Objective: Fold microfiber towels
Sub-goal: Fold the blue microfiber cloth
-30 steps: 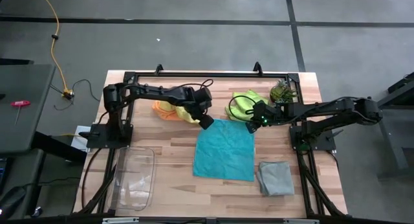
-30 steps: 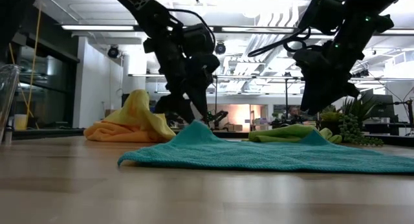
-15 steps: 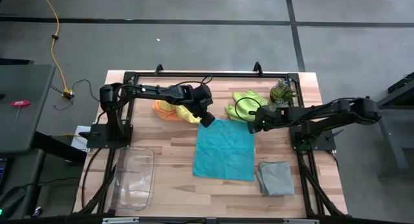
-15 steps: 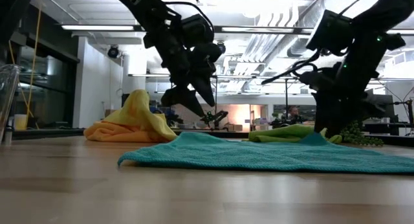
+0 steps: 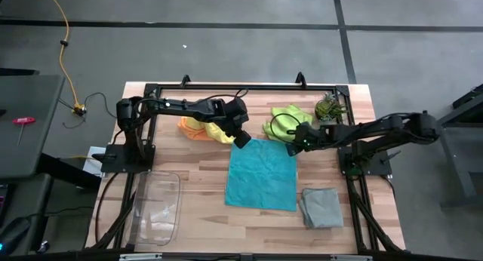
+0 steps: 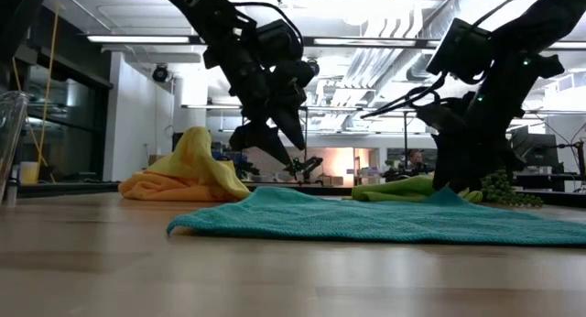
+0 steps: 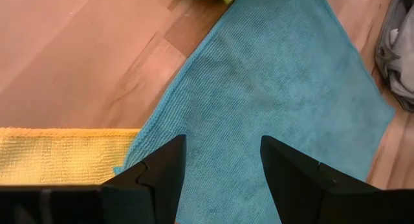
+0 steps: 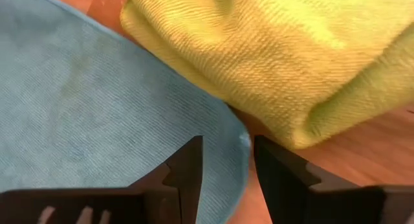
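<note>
The teal towel lies spread flat on the middle of the table. My left gripper hangs open just above the towel's far left corner, clear of it in the low view. My right gripper is open and low over the far right corner, a finger on either side of it. That corner rises in a small peak against the lime green towel. The yellow and orange towels lie bunched at the far left. The grey towel lies folded at the near right. My right gripper comes down at a slant from the table's right side, with its fingers astride the teal towel's far right corner. I cannot tell whether its fingertips touch the cloth. The corner lies on the table beside the lime green towel.
A spiky green plant stands at the far right corner, behind the lime green towel. A clear plastic tray sits at the near left. Bare wood shows between the tray and the teal towel.
My right gripper has come down onto the teal towel's far right corner and rolled a little, its opening unchanged. The towel's far left corner, which stood raised under my left gripper, has sunk to a low hump.
</note>
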{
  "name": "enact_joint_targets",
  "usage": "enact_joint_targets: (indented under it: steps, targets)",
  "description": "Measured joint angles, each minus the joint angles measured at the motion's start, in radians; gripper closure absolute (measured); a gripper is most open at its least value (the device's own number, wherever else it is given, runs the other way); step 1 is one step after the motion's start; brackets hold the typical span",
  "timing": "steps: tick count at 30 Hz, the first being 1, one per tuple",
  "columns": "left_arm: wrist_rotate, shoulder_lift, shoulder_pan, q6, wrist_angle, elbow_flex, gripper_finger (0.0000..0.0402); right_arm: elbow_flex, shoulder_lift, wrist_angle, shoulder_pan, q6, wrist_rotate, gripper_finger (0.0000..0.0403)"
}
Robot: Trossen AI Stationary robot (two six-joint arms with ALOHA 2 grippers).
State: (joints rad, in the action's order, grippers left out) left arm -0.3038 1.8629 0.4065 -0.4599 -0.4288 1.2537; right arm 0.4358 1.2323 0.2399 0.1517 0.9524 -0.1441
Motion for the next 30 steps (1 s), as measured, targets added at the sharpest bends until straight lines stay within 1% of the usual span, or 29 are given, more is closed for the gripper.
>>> enact_joint_targets:
  steps: [3,6,9,12,14,17,19,21,23,26,30]
  targets:
    - [-0.003,0.000,0.000,-0.001,0.000,0.000,0.0214,0.000,0.020,-0.025,0.001,0.009,-0.012,0.0274]
    - [-0.004,0.000,0.000,0.000,0.000,0.000,0.0214,0.000,0.029,-0.025,0.000,0.012,-0.012,0.0291]
    - [-0.003,0.000,0.000,0.001,0.000,0.000,0.0214,0.000,0.030,-0.023,0.000,0.010,-0.016,0.0327]
    - [-0.004,0.000,0.003,0.024,0.000,0.000,0.0214,0.000,0.029,-0.029,0.000,0.008,-0.016,0.0379]
    - [-0.004,-0.008,0.011,0.031,-0.015,0.000,0.0214,0.000,0.027,-0.028,0.000,0.007,-0.012,0.0396]
    - [-0.004,-0.022,0.022,0.059,-0.018,0.001,0.0214,0.000,0.005,-0.023,-0.002,0.002,-0.003,0.0391]
    - [-0.003,-0.047,0.036,0.083,-0.052,-0.002,0.0214,0.000,-0.020,-0.024,-0.004,-0.014,-0.001,0.0398]
    - [0.001,-0.065,0.039,0.113,-0.038,0.002,0.0214,0.000,-0.058,-0.019,-0.004,-0.034,0.001,0.0400]
    - [0.011,-0.085,0.045,0.142,-0.064,-0.001,0.0214,0.000,-0.097,-0.023,-0.005,-0.066,0.018,0.0400]
    - [0.052,-0.104,0.044,0.161,-0.055,-0.004,0.0214,0.001,-0.158,-0.028,-0.017,-0.144,0.076,0.0401]
    - [0.051,-0.117,0.038,0.159,0.026,-0.041,0.0214,0.001,-0.212,-0.048,-0.056,-0.272,0.204,0.0402]
